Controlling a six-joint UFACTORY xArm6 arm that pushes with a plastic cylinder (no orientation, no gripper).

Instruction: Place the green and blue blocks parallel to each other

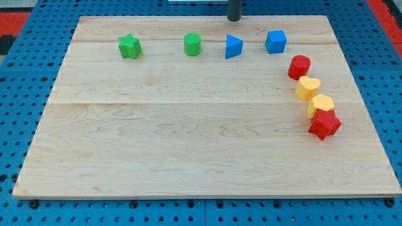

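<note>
A green star block (pixel 129 46) and a green cylinder block (pixel 192 44) lie near the view's top left of the wooden board (pixel 188 150). A blue triangular block (pixel 233 46) and a blue cube (pixel 276 41) lie to their right, so the four form a rough row along the top. My tip (pixel 233 18) is at the board's top edge, just above the blue triangular block and apart from it.
At the view's right a curved line of blocks runs downward: a red cylinder-like block (pixel 299 66), a yellow heart block (pixel 308 88), a yellow block (pixel 321 105) and a red star block (pixel 324 124). A blue pegboard surrounds the board.
</note>
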